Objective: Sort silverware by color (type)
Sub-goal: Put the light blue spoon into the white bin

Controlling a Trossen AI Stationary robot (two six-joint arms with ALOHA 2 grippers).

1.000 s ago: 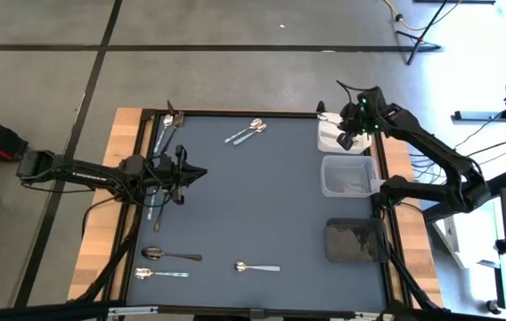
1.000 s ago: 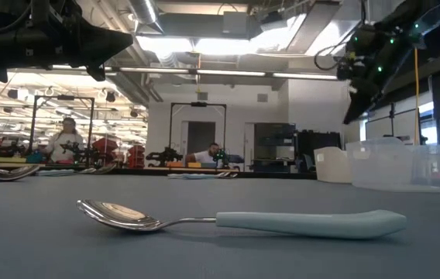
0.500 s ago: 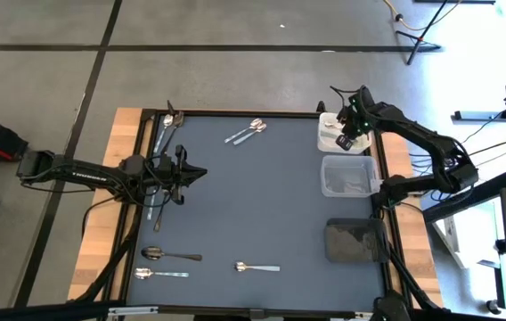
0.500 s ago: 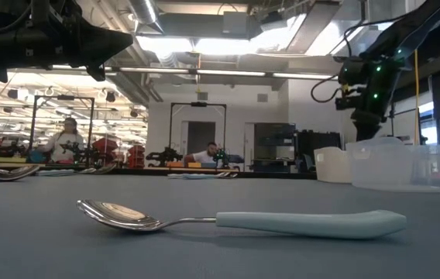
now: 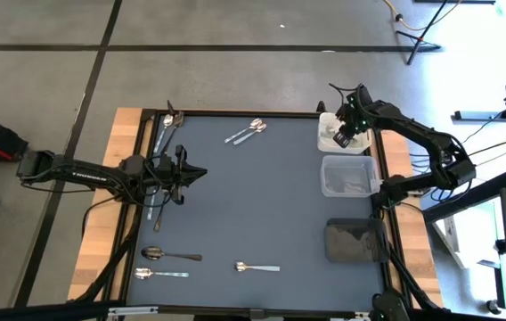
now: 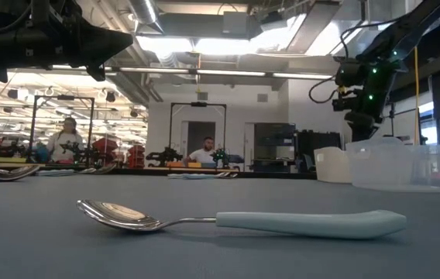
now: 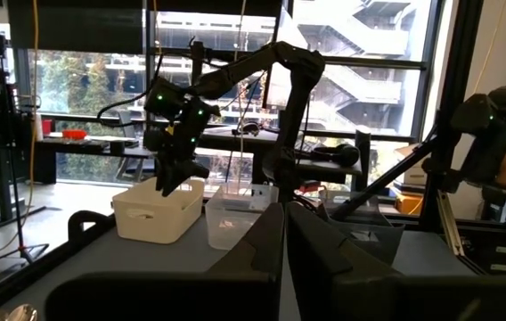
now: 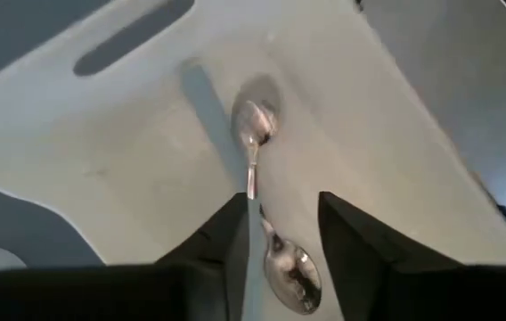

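Note:
My right gripper (image 5: 343, 135) hangs open inside the white bin (image 5: 331, 141) at the table's far right. In the right wrist view a spoon with a pale handle (image 8: 251, 160) points bowl-first at the bin floor, its handle running up between my fingers (image 8: 280, 201). A second spoon (image 8: 290, 267) lies on the bin floor. My left gripper (image 5: 201, 171) hovers shut over the table's left side, touching nothing. More silverware lies on the mat: a pair at the far edge (image 5: 248, 131), a bunch at the far left (image 5: 167, 125), and three spoons near the front (image 5: 169, 256) (image 5: 160, 273) (image 5: 257, 267). My right gripper has the spoon's pale handle (image 8: 248, 223) between its open fingers, close beside one finger (image 8: 222, 241) and clear of the other. I cannot tell whether that finger touches it. The spoon hangs bowl down, its bowl (image 8: 255, 120) near the bin floor.
A clear bin (image 5: 349, 175) and a dark bin (image 5: 354, 241) stand in a row nearer along the right edge. The grey mat's middle (image 5: 262, 196) is bare. In the low view the pale-handled spoon (image 6: 235, 221) lies in front; people sit in the room beyond.
My right gripper has come down from above the white bin into it, shifting slightly toward the table's left. The left arm and the silverware on the mat have kept still.

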